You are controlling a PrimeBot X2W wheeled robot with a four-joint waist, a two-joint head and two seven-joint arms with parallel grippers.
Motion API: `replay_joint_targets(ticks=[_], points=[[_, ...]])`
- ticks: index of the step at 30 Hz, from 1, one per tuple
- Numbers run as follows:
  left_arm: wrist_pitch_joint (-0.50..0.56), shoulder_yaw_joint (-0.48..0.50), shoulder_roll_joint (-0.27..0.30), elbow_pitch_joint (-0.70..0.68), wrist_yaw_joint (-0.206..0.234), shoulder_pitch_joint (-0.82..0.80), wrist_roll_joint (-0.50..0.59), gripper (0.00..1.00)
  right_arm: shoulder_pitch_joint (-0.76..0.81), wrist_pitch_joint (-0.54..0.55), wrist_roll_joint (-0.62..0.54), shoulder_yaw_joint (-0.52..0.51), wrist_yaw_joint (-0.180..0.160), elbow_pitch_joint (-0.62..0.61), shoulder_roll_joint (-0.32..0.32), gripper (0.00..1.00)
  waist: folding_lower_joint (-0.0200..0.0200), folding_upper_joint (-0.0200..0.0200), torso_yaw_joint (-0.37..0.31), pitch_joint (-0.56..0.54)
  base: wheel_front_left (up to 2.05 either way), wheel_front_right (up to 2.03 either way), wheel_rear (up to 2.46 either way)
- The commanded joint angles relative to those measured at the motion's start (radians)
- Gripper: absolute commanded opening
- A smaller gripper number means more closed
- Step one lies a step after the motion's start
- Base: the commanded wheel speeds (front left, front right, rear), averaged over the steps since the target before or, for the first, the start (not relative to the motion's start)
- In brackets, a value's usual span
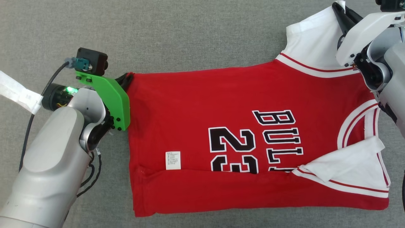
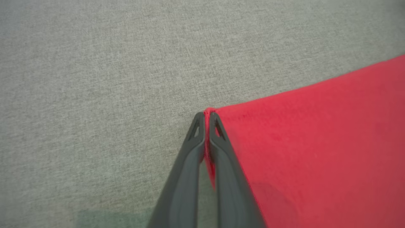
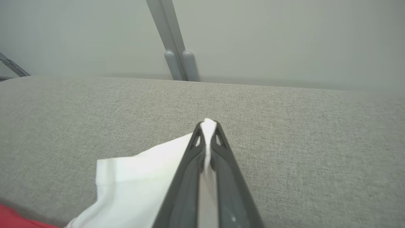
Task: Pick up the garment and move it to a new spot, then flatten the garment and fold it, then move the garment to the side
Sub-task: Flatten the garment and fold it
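The garment (image 1: pixel 240 139) is a red basketball jersey with white sleeves and black lettering, spread flat on the grey cloth surface with its near edge folded over. My left gripper (image 1: pixel 126 79) is shut on the garment's far left hem corner; in the left wrist view the red garment (image 2: pixel 316 152) corner is pinched between the left gripper (image 2: pixel 206 117) tips. My right gripper (image 1: pixel 337 8) is shut on the white sleeve at the far right; in the right wrist view the white sleeve (image 3: pixel 139 180) runs up between the right gripper (image 3: pixel 207 125) tips.
The grey cloth surface (image 1: pixel 196 34) extends beyond the garment on the far side and left. A white label (image 1: pixel 173 160) lies on the jersey's unfolded part. In the right wrist view, the surface's far edge and a grey frame post (image 3: pixel 174 47) stand ahead.
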Motion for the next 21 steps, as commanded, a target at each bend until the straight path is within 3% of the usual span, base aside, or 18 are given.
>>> replay_joint_targets(ticks=[1, 8, 12, 21], points=[[0.014, -0.003, 0.019, 0.015, -0.003, -0.022, -0.011, 0.0, -0.005, -0.015, 0.008, 0.006, 0.0, 0.011, -0.001, 0.0, 0.0, 0.0, -0.023, -0.024, 0.0, 0.0, 0.0], [0.091, -0.029, 0.038, 0.079, -0.018, -0.067, -0.038, 0.0, -0.01, -0.06, 0.038, 0.036, 0.0, 0.027, 0.01, 0.0, 0.0, 0.0, -0.044, -0.054, 0.0, 0.0, 0.0], [0.154, -0.059, 0.032, 0.111, -0.026, -0.09, -0.077, 0.0, 0.012, -0.035, 0.066, 0.076, 0.0, -0.009, 0.004, 0.0, 0.0, 0.0, -0.055, -0.08, 0.0, 0.0, 0.0], [0.286, -0.14, 0.078, 0.117, -0.028, -0.106, -0.173, 0.0, 0.061, 0.055, 0.136, 0.194, 0.0, -0.103, -0.041, 0.0, 0.0, 0.0, -0.083, -0.175, 0.0, 0.0, 0.0]])
